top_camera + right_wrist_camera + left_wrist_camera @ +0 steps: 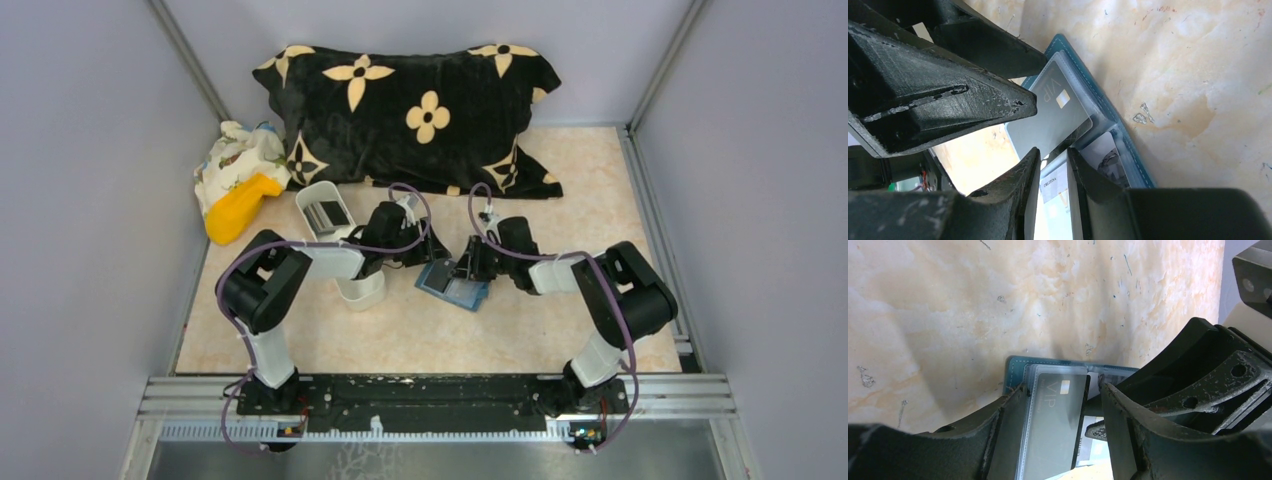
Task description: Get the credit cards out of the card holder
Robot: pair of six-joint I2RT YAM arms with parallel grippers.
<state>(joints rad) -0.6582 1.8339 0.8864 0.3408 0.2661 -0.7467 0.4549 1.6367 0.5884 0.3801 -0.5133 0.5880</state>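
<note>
**Both tools meet over the open card holder**

At the near edge of the tabletop [420, 340] the two arms rise from their bases and bend inward, meeting near the middle.

The blue-teal card holder [455, 290] lies open and flat there, with both tools right above it. The credit cards are in it, behind clear sleeves.

The left tool [1063, 389] is spread, with one finger on each side of a dark grey card [1058, 415] marked VIP. Its left finger touches the sleeve's edge. A thin dark strip parts its right finger from the card.

The right tool [1053, 157] has its fingers drawn close, leaving only a narrow slit. The face of a pale card [1054, 192] with printed letters shows through that slit. I cannot tell whether the fingers pinch anything.

Farther back on the left, a long white tray [318, 200] runs under the left arm. A dark card-like piece [328, 215] lies in its far end, too small to read.

Beyond the tray, a white and yellow cloth [235, 180] is bunched by the left wall. A black pillow [420, 110] with cream flowers lies along the far edge.
</note>
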